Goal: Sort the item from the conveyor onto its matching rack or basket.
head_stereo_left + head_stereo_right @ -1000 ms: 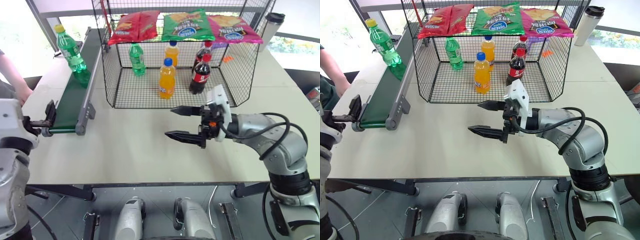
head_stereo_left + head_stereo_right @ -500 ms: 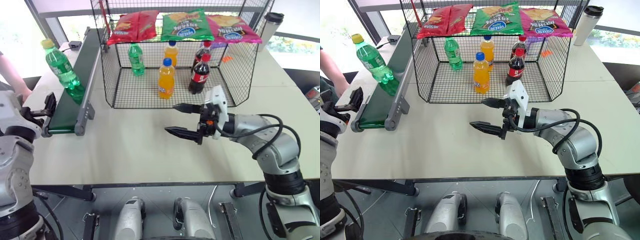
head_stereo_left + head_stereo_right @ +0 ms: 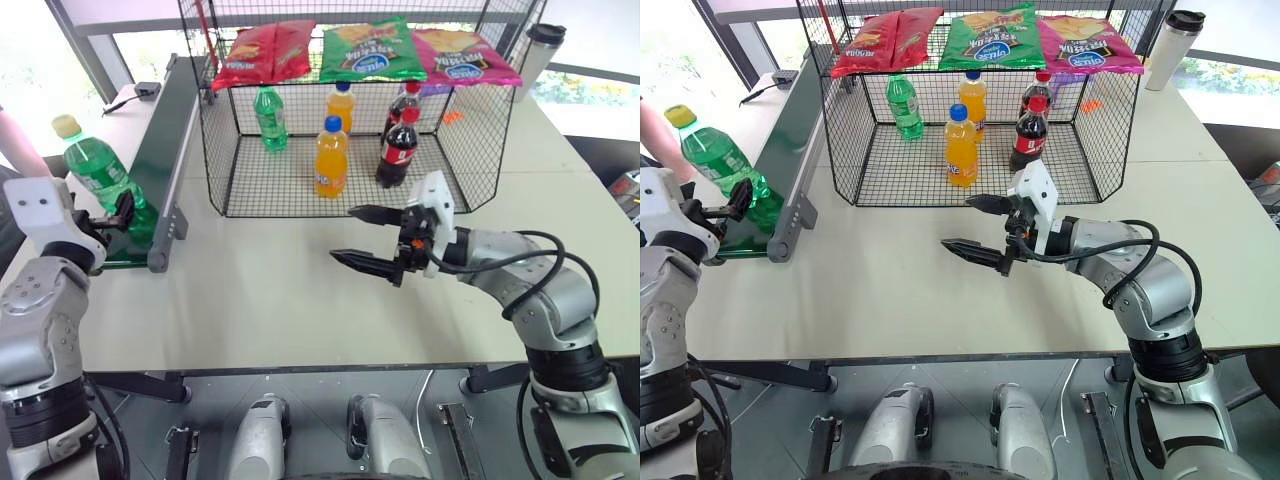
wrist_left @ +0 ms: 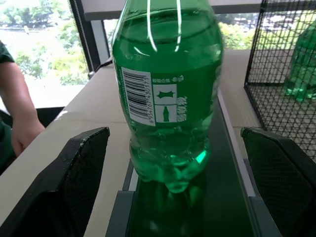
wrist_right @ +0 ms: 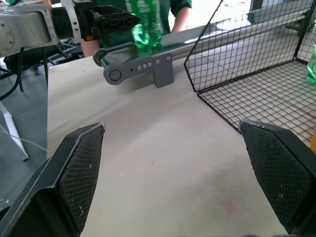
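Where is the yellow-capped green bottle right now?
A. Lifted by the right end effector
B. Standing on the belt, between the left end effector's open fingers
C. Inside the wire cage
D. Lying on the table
B: the bottle stands upright on the belt, with the left end effector open on either side of it, not clamped.

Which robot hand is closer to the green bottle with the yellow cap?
The left. The left gripper is open right at the green bottle on the conveyor, fingers either side. The right gripper hovers open over the table, far across from it.
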You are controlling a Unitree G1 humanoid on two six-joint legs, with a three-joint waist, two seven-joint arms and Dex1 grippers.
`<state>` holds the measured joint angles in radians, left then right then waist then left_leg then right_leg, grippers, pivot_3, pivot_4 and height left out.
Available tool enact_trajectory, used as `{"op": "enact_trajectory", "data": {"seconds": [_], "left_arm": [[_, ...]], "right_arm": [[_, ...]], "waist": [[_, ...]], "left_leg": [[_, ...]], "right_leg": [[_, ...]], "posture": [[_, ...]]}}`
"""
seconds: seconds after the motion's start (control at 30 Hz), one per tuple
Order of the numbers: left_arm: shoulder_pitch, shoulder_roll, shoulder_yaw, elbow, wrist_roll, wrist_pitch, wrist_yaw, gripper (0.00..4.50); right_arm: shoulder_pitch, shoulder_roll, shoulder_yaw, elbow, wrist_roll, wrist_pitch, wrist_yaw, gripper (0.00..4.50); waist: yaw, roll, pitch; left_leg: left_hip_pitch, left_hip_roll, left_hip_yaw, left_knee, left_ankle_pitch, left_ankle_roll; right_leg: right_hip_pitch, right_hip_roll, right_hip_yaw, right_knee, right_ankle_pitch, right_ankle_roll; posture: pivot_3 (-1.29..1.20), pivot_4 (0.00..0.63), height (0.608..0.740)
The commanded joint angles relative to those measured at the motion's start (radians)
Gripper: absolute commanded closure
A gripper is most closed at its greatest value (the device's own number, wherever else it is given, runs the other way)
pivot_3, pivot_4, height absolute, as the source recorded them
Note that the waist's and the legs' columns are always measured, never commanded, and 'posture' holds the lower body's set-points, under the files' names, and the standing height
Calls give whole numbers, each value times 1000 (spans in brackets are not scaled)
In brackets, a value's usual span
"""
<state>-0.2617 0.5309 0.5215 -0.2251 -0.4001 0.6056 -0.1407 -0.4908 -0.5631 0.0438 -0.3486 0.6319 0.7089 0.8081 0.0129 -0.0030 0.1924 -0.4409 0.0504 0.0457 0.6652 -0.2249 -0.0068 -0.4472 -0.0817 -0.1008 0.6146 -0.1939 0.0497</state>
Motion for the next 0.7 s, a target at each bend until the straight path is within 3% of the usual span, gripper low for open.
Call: {"op": "enact_trajectory", "data": {"seconds": [0.03, 0.23, 0.37, 0.4, 0.7], "left_arm": [[-22, -3, -3, 5, 21, -26, 21, 29], [-50, -16, -27, 45, 41, -51, 22, 29], [-53, -21, -43, 45, 50, -61, 23, 1579], [-50, -23, -45, 42, 53, -63, 25, 1749], [-24, -56, -3, -97, -4, -84, 28, 1748]], "right_arm": [[-2, 5, -30, -29, 6, -18, -14, 0], [4, 1, -34, -34, 6, -17, -29, 0], [6, -1, -37, -31, 0, -19, -37, 0], [6, -1, -38, -30, -1, -19, -41, 0], [1, 2, -55, -8, 0, -26, -54, 0]], "waist": [[0, 0, 0], [2, 0, 0], [1, 0, 0], [1, 0, 0], [1, -1, 0]], "left_leg": [[0, 0, 0, 0, 0, 0], [0, 0, 0, 0, 0, 0], [0, 0, 0, 0, 0, 0], [0, 0, 0, 0, 0, 0], [0, 0, 0, 0, 0, 0]], "right_leg": [[0, 0, 0, 0, 0, 0], [0, 0, 0, 0, 0, 0], [0, 0, 0, 0, 0, 0], [0, 0, 0, 0, 0, 0], [0, 0, 0, 0, 0, 0]], "posture": [[0, 150, 740], [0, 150, 740], [0, 150, 740], [0, 150, 740], [0, 150, 740]]}}
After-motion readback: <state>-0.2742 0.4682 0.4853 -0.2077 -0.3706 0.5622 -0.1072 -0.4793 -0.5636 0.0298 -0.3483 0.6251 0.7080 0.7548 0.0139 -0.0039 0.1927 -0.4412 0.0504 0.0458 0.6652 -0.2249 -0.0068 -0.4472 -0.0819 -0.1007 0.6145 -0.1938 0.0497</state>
